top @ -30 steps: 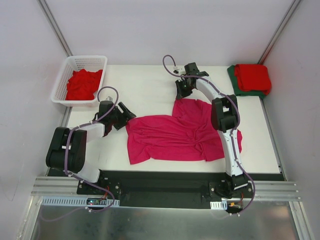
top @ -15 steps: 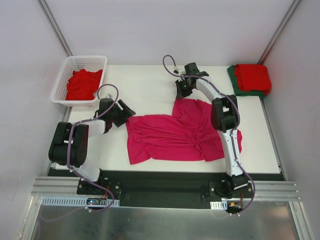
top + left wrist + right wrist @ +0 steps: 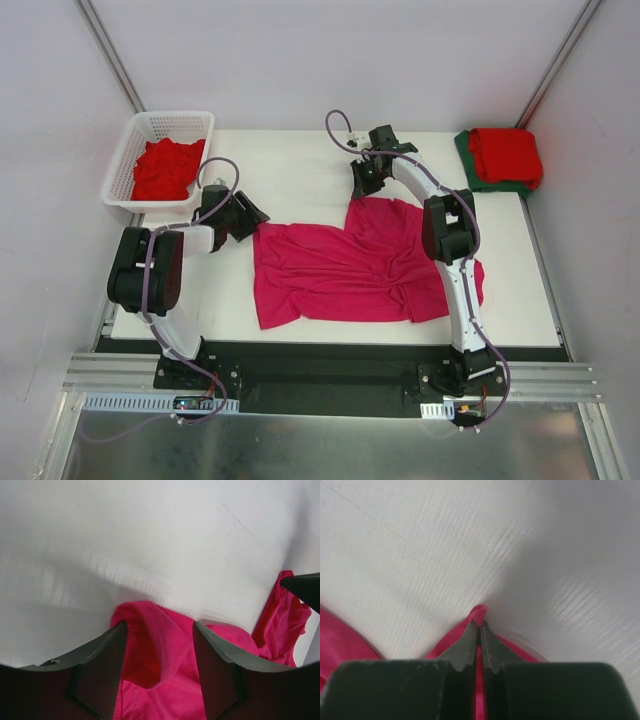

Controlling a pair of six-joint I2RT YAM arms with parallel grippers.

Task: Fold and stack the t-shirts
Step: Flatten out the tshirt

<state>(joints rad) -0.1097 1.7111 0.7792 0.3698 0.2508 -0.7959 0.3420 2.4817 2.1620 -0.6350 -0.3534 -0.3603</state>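
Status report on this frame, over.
Right gripper shut on pink shirt corner. Left gripper open, straddling its edge. Shirt unfolded. Basket off to the side.

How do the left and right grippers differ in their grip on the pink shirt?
The left gripper is open, its fingers straddling a raised fold at the left edge of the pink shirt; the right gripper is shut, pinching a corner tip at the far edge. Both sit low at the same shirt.
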